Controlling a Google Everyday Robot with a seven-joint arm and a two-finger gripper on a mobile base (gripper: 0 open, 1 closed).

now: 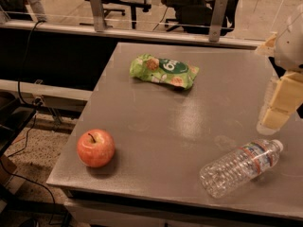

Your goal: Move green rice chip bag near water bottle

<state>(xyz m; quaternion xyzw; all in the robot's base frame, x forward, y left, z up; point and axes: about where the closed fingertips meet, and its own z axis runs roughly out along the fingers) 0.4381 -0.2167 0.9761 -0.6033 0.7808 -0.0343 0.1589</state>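
My gripper point(277, 111) hangs over the right side of the grey tabletop point(156, 122). It carries neither task item, and it is open. The clear ribbed plastic water bottle with a white cap point(241, 167) lies on its side just below the gripper, so the drop spot is close at hand. The crinkly light-green rice chip bag point(164, 71) lies flat, well off to its left and farther back, so I judge a reach across comes first. A round red apple point(95, 148) sits far left, clear of that path.
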